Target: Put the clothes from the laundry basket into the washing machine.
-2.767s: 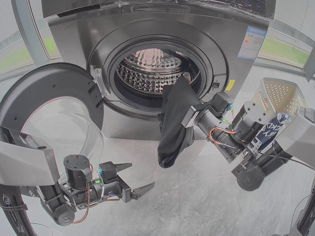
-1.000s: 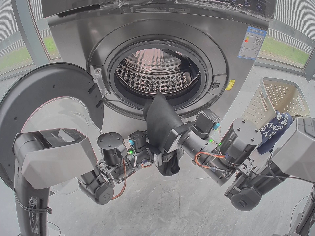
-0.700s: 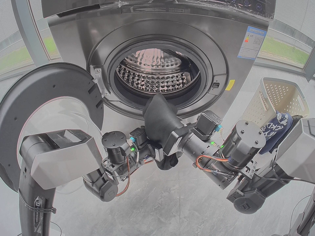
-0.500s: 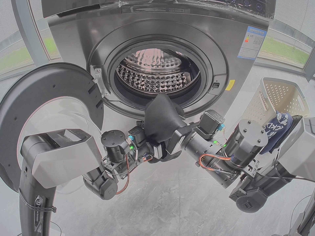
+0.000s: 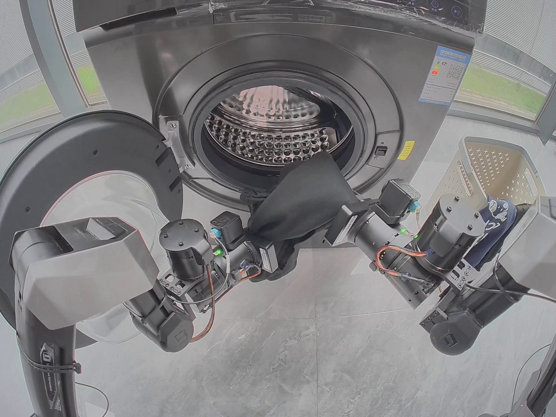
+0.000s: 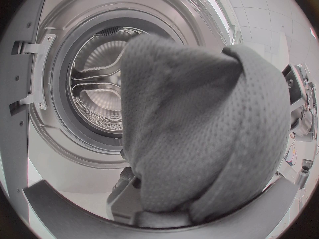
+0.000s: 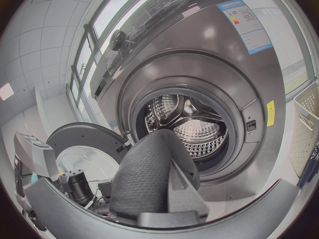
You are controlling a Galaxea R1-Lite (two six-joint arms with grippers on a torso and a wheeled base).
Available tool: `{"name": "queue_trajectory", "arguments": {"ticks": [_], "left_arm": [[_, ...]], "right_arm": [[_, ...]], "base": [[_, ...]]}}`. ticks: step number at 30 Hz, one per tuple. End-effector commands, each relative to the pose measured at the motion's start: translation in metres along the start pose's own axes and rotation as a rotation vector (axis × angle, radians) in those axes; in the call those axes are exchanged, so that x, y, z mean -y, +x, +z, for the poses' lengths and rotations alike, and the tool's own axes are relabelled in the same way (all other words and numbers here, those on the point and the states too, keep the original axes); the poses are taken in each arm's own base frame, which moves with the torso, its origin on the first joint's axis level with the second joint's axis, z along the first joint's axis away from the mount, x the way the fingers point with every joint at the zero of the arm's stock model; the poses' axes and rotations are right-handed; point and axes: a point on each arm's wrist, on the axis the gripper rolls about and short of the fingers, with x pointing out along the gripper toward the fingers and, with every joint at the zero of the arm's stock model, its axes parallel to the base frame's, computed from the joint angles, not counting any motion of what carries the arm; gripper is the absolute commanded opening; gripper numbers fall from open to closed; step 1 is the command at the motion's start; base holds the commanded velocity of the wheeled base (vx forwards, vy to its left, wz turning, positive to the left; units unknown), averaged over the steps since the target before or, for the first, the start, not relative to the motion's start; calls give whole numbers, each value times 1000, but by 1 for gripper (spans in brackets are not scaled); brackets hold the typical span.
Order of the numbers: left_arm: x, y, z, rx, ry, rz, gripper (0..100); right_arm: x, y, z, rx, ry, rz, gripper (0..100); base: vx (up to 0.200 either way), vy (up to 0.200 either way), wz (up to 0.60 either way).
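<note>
Head view: left pincer [image 5: 282, 259] and right pincer [image 5: 319, 218] clamp black garment [image 5: 301, 199]

Black garment [image 5: 301, 201] still at washing machine [image 5: 359, 59] door opening.

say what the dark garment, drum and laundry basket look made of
The dark garment: matte knit mesh fabric, seemingly, tiny dimples all over. The drum: shiny metal, probably stainless steel, embossed and mirror-bright. The laundry basket: likely rigid beige plastic, wall pierced with rows of holes.

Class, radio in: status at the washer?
Right claw clamped on black mesh garment. Left claw beneath it, grip hidden. Garment outside open steel drum, nothing blocking.
</note>
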Motion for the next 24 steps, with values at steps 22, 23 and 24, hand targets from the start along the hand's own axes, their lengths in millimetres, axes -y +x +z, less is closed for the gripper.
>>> {"name": "queue_trajectory", "arguments": {"ticks": [22,23,24], "left_arm": [[15,-31,51,72,-15,-24,0],[18,-37,58,81,-29,-28,0],[20,-41,61,83,-35,-30,0]], "right_arm": [[25,-17,-43,-170,-25,-89,100],[23,-25,-38,-183,-31,-80,100],[23,-31,-36,-194,-34,-71,100]], "base": [[0,0,0],[0,0,0],[0,0,0]]}}
